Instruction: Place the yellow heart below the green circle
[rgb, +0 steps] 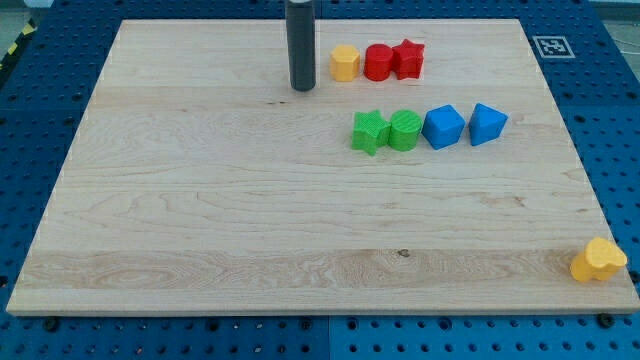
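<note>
The yellow heart (598, 261) lies at the board's bottom right corner, partly over the edge. The green circle (405, 131) sits right of centre in the upper half, touching a green star (369, 132) on its left. My tip (303, 87) is near the view's top, left of a yellow hexagon (344, 62), well up and left of the green circle and far from the yellow heart. The rod touches no block.
A red circle (378, 62) and a red star (408, 59) stand right of the yellow hexagon. A blue cube (443, 127) and a blue triangle (487, 124) stand right of the green circle. The wooden board (200, 220) lies on a blue pegboard.
</note>
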